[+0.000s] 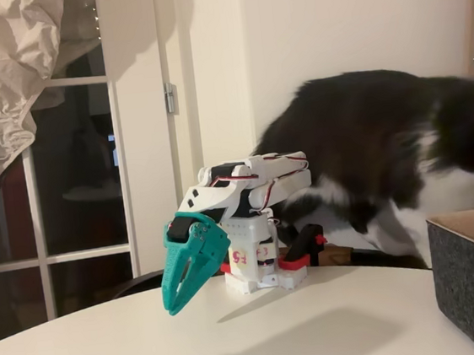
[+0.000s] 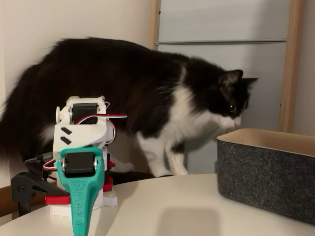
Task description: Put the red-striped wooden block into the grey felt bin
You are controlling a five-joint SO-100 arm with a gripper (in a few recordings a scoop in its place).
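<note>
**Arm folded at rest, block nowhere near the gripper**

The teal gripper (image 1: 183,286) hung low over the white table (image 1: 237,338), its fingers pressed together and holding nothing. The arm was folded back on its base, probably a resting pose. The grey felt bin (image 2: 266,179) stood well apart from the gripper, open side up, ready to receive. I could not tell where the red-striped block lay. A black-and-white cat (image 2: 162,98) stood behind the arm, sniffing toward the bin.

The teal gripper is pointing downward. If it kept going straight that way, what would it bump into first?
Probably the white table. The gripper tilts down with its tip about a hand's width above bare tabletop, and nothing seems to lie between. The cat and grey felt bin sit off that line.
</note>
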